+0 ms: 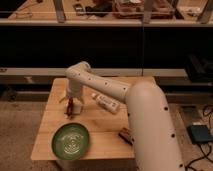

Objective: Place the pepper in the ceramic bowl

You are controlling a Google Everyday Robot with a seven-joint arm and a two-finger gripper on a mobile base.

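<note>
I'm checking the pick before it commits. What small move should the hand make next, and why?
Probably close the hand on the pepper: it stands open astride the pepper at the table, and the ceramic bowl in front has no pepper in it yet.
</note>
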